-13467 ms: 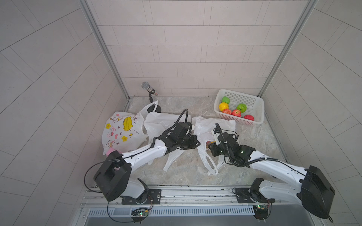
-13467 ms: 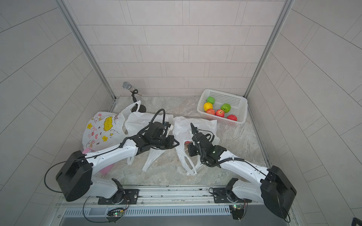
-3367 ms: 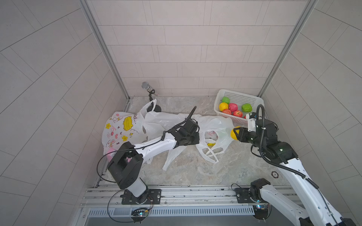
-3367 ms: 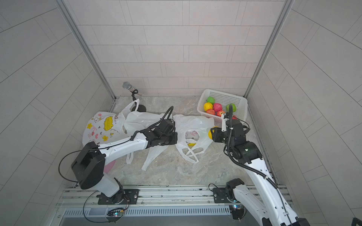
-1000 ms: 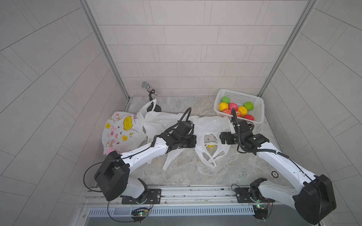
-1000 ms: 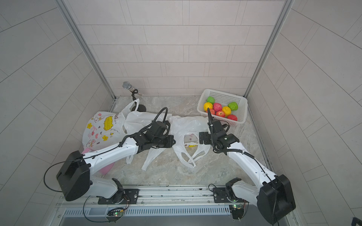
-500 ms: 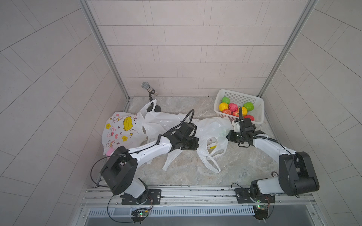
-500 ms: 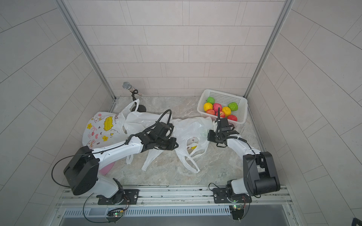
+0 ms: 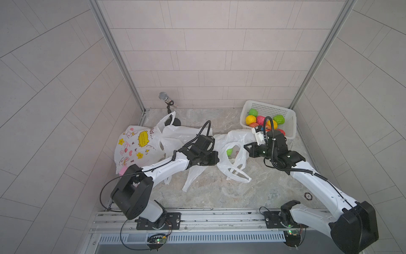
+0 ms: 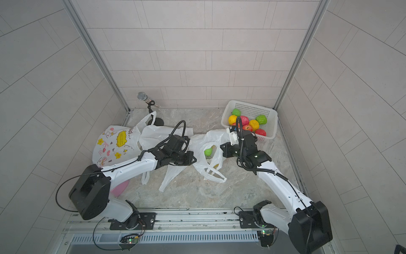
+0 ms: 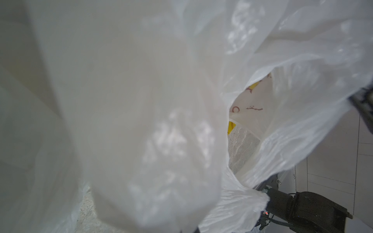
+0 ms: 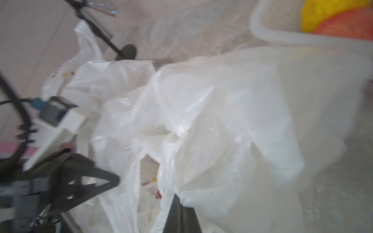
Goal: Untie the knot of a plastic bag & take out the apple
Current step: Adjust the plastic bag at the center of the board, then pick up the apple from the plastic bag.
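Right hand back from basket to bag right rim, clamped on film; left hand closed, pinching left rim. Knot undone, mouth open on table, green apple still inside, so extraction left. Left wrist view smothered by plastic, right wrist view blurred, left fingertips hidden.

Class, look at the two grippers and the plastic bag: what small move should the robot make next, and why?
Probably draw the right gripper slightly away from the left gripper. Both appear shut on opposite edges of the plastic bag, whose narrow mouth shows the green apple inside; widening it should ease lifting the apple out.
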